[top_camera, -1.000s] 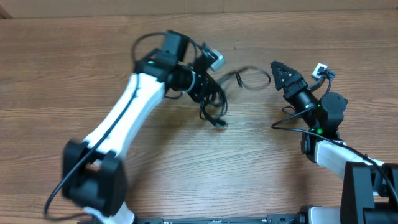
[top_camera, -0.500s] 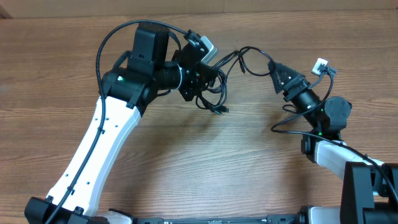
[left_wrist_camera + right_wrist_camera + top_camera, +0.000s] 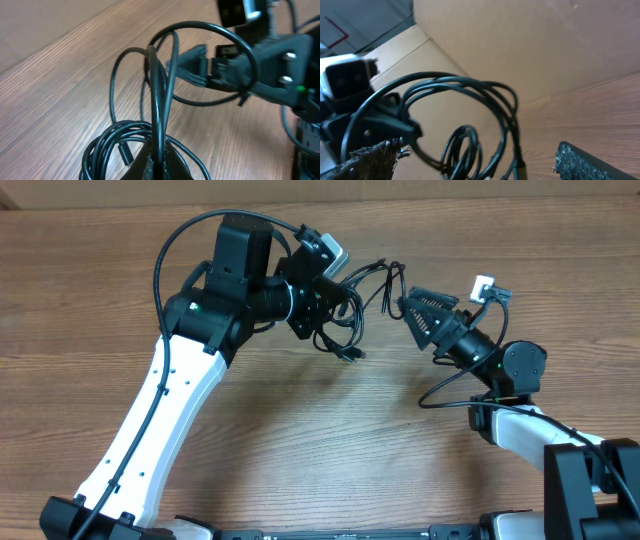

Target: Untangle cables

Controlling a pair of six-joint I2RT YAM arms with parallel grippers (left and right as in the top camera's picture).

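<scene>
Both near far table (image 3: 300,470) edge — left gripper (image 3: 327,308) clamps cables (image 3: 372,277), right gripper (image 3: 412,313) gaping beside them.

cables (image 3: 159,105): thin, glossy black cords | state: tangled, several overlapping loops in one bunch | pose: bunch pinched in the closed left gripper (image 3: 160,167), held aloft | wide open loops arching beyond the grip | plug end (image 3: 351,355) dangling beneath the bunch

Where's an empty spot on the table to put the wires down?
Bare wood: the front middle of the table, between the left arm and the right arm, and the far left side. Crowded: the back middle, where the left gripper grips the cables and the open right gripper sits right beside them.
</scene>
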